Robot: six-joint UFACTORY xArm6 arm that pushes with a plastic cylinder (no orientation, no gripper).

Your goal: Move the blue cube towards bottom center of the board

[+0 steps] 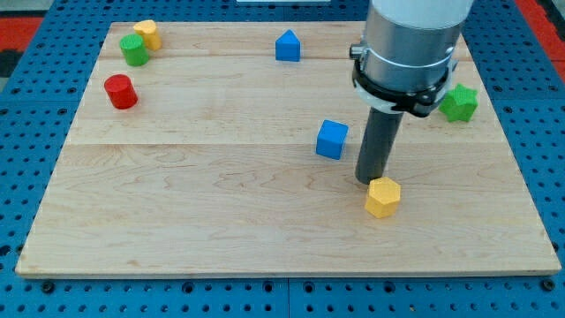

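Note:
The blue cube sits on the wooden board a little right of the middle. My tip rests on the board just to the lower right of the blue cube, a short gap apart from it. A yellow hexagonal block lies right below my tip, nearly touching it. The arm's grey body hangs over the board's upper right.
A blue house-shaped block stands at the top centre. A yellow block and a green block sit together at the top left, a red cylinder below them. A green star block lies at the right edge.

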